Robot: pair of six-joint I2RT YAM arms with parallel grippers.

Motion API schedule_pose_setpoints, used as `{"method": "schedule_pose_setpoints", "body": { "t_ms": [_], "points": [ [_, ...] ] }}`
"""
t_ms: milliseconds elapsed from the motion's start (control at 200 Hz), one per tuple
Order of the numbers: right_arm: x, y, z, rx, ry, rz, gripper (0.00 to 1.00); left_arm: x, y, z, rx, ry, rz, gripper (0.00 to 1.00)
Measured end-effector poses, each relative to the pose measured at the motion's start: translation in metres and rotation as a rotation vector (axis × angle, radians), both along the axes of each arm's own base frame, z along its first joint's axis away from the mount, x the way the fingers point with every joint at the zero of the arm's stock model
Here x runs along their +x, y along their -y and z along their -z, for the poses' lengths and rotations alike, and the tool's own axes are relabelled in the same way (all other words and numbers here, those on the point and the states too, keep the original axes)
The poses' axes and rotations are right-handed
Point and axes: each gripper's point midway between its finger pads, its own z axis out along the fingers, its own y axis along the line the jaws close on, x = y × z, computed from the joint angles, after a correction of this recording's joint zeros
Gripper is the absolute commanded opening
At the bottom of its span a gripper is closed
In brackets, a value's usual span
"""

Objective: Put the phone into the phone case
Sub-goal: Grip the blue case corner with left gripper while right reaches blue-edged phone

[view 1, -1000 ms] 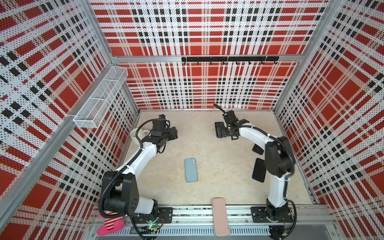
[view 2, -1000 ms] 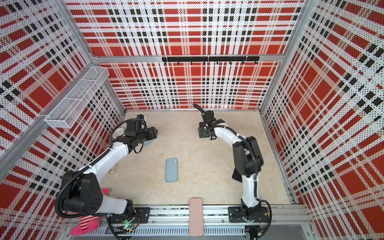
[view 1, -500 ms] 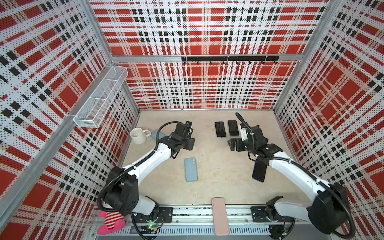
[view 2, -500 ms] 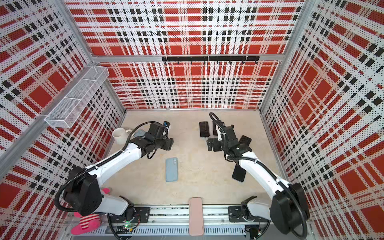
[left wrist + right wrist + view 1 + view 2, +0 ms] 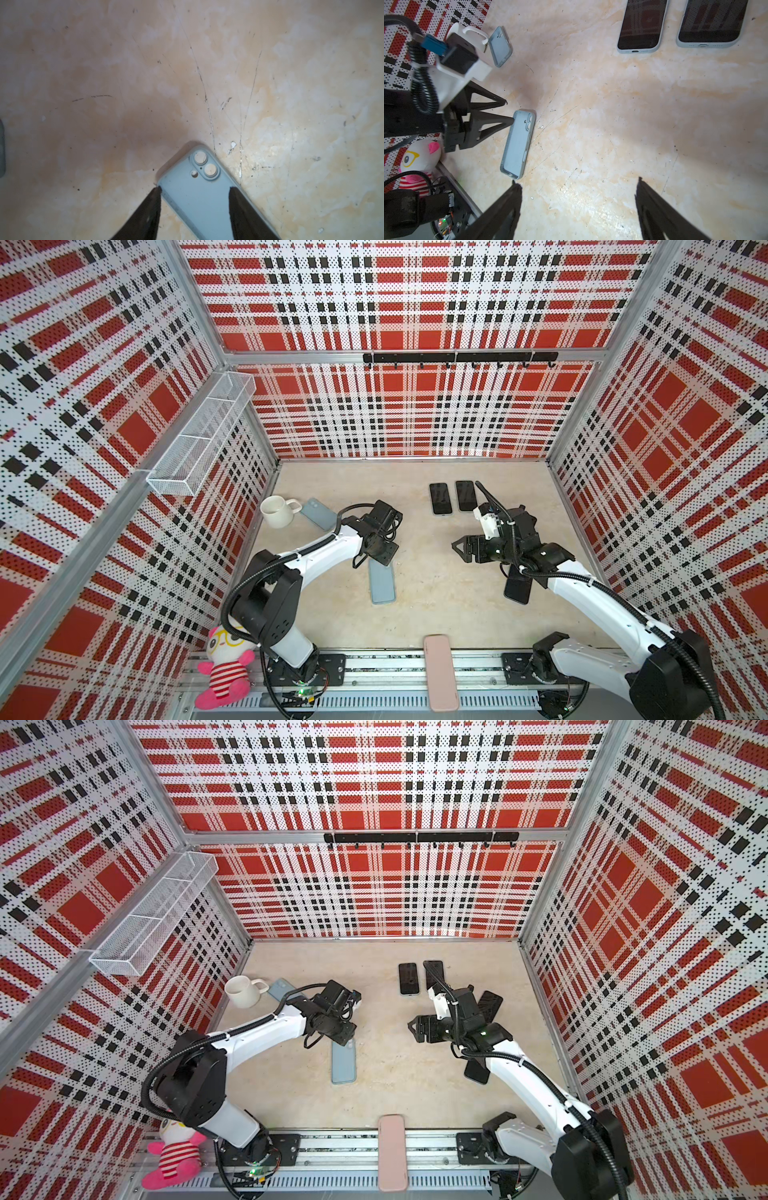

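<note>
Phone case (image 5: 382, 583) lies flat on the desk (image 5: 415, 614) — the left jaws, half-open, straddle its camera end across its long axis, while the wide-open right jaws hang well apart from it.

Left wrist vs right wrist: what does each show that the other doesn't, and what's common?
Left wrist only: a close-up of the light blue case and its camera cutouts, with the table showing through them, and the left gripper from its own side, fingertips apart.
Right wrist only: two phones lying screen-up, the white mug, a second blue case beside it, the plush toy, and the right gripper open over the table.
Both: the light blue case lying flat, with the left gripper at its camera end.
</note>
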Motion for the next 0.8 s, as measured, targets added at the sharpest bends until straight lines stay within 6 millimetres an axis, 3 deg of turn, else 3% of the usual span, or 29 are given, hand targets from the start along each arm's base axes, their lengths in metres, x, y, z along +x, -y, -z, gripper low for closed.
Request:
{"method": "schedule_pose_setpoints", "body": {
  "t_ms": [190,541,802],
  "points": [
    [0.0,0.01,-0.006,-0.009,0.011,0.02,0.84,-0.01,-0.008,0.023,0.035,-0.046,0.001,0.59],
    [0.001,0.021,-0.003,-0.023,-0.001,0.045,0.82,0.002,-0.016,0.039,0.068,-0.047,-0.008,0.59],
    [0.002,0.031,0.001,-0.042,-0.012,0.063,0.82,0.01,-0.014,0.048,0.071,-0.058,-0.003,0.5]
  ]
}}
